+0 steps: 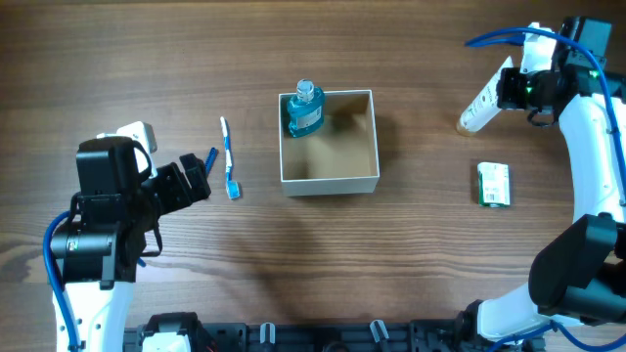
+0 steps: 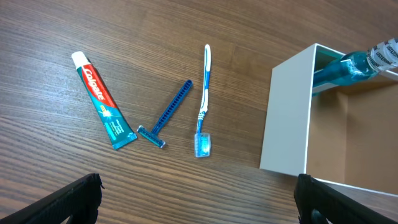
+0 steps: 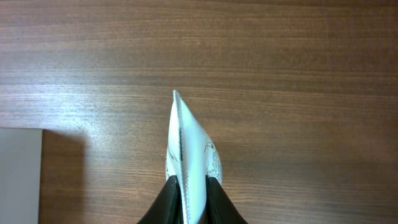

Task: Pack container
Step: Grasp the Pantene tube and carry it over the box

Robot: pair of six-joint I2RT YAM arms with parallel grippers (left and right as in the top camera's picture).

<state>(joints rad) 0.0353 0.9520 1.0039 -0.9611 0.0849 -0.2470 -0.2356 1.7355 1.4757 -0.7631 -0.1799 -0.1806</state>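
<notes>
The container [image 1: 330,183] stands at the table's middle, white-walled and tan inside, with a blue mouthwash bottle [image 1: 304,110] leaning in its far-left corner. My left gripper [image 1: 193,177] is open and empty, left of the container. Below it the left wrist view shows my open jaws [image 2: 199,200], a toothpaste tube [image 2: 102,99], a blue razor [image 2: 166,115], a blue-white toothbrush [image 2: 203,102], the container's wall [image 2: 286,118] and the bottle [image 2: 357,62]. My right gripper [image 1: 506,91] is shut on a white tube [image 1: 479,110], held above the table at far right; its jaws [image 3: 188,186] pinch the tube [image 3: 189,146].
The toothbrush [image 1: 229,156] lies left of the container, with the razor [image 1: 210,156] partly under my left arm. A small white-green packet [image 1: 494,184] lies at the right. The container's corner [image 3: 18,174] shows at the lower left of the right wrist view.
</notes>
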